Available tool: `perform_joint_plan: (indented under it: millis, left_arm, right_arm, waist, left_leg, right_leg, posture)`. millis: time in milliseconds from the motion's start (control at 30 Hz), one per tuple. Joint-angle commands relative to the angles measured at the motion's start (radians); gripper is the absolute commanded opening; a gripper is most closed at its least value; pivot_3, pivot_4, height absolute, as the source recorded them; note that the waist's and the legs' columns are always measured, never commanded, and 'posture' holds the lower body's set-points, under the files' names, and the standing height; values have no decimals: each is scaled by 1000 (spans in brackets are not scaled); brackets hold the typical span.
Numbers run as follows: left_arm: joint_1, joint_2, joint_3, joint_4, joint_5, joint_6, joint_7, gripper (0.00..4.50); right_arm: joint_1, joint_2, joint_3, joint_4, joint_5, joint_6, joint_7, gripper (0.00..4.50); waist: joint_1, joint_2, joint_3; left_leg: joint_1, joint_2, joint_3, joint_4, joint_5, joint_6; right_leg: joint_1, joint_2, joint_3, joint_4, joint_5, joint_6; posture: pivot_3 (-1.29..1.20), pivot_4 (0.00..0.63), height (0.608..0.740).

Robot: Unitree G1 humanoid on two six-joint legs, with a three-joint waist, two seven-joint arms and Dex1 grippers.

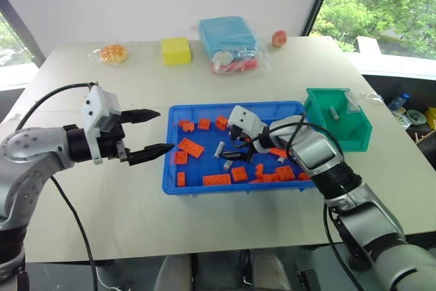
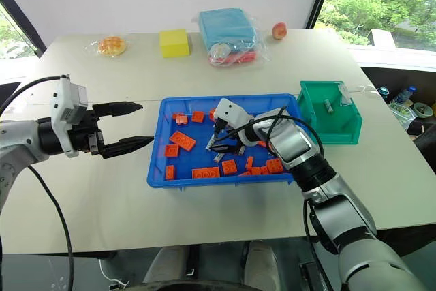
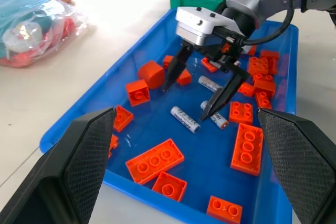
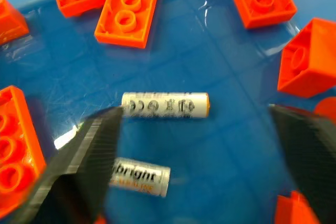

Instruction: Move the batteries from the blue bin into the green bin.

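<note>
The blue bin sits mid-table and holds several orange bricks and a few silver batteries. My right gripper hangs open low inside it, its fingers on either side of loose batteries. One battery lies flat on the blue floor between the fingertips, untouched, and another lies beside the left finger. The green bin stands just right of the blue bin with one battery inside. My left gripper is open and empty, left of the blue bin above the table.
At the table's far side are a yellow block, a light-blue wrapped package, a bagged orange item and a small red fruit. Bricks crowd the tray around the batteries. The table edge runs just right of the green bin.
</note>
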Motion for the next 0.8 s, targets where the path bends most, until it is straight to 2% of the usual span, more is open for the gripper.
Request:
perform_joint_plan:
  millis: [33,800]
  left_arm:
    - [-25,6,11,-1,3,-18,-3,4500]
    - [-81,-5,-30,32,32,-31,-14,4500]
  right_arm:
    - [-12,10,-28,8,-3,-16,-15,4462]
    - [54,31,-19,14,-3,-18,-29,4462]
  waist:
    - [1,0,0]
    - [4,0,0]
  left_leg:
    - [0,0,0,0,0,0]
    - [0,0,0,1,0,0]
  right_leg:
    - [0,0,0,0,0,0]
    - [0,0,1,0,0,-1]
  posture:
    - [0,150,704]
    - [0,150,704]
